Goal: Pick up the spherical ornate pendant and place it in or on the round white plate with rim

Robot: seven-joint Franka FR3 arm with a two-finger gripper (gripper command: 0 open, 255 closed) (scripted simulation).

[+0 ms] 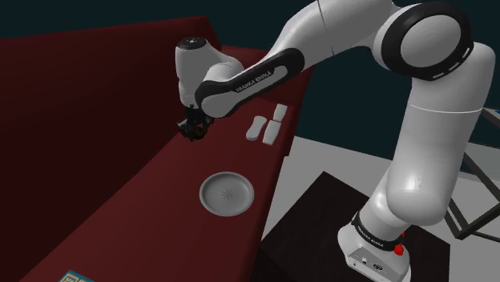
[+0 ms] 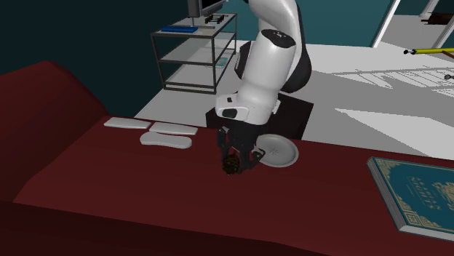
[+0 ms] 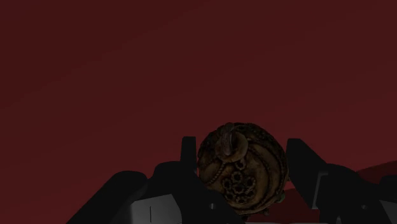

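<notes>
The end effector (image 3: 242, 142) pinches the ornate brown pendant (image 3: 243, 170) over the dark red table (image 1: 120, 168), apart from the plate (image 1: 207, 195).

Count: one white arm (image 1: 417, 120), one black gripper (image 2: 234, 161), one round ornate pendant (image 3: 242, 167) clasped between its fingers (image 3: 300, 162), and one round white plate (image 2: 291, 156) just beside the gripper. Three flat white pieces (image 2: 166, 140) sit in a loose group near the gripper on the side away from the plate; one blue-covered book (image 2: 415, 193) lies well apart from the gripper, out past the plate. One dark red table (image 2: 109, 189) below the gripper, one black stand (image 1: 320, 216) under the arm, one wire shelf rack (image 2: 190, 57) far behind the gripper on the floor.
</notes>
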